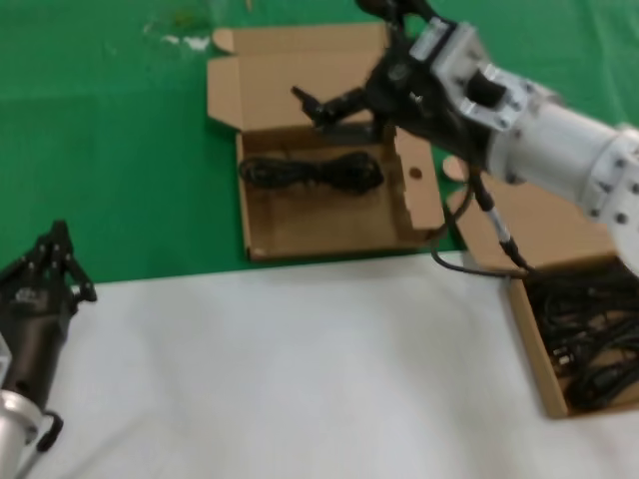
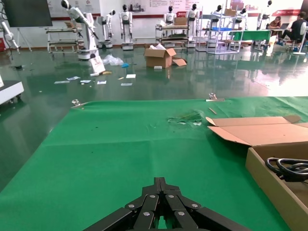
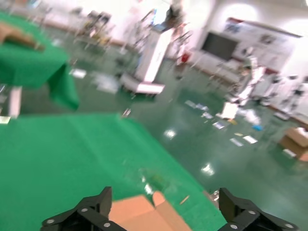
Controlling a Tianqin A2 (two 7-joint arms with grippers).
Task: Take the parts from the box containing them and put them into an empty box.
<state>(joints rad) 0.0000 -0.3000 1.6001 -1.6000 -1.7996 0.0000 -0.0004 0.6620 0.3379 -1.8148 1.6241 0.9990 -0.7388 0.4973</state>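
Two cardboard boxes sit before you: the holed box (image 1: 329, 215) on the far green cloth (image 1: 100, 150) with one cable bundle (image 1: 312, 172) inside, and the full box (image 1: 559, 299) at the right, cables (image 1: 594, 344) piled inside. Your right gripper (image 1: 334, 105) hangs spread above the holed box's far edge, holding nothing. Your left gripper (image 1: 55, 261) waits near left, fingers pressed together.

Green cloth (image 1: 110, 150), white tabletop (image 1: 290, 369), distant cardboard carton (image 2: 161, 57)

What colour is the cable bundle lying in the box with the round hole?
Black; the cable bundle shows best in the head view.
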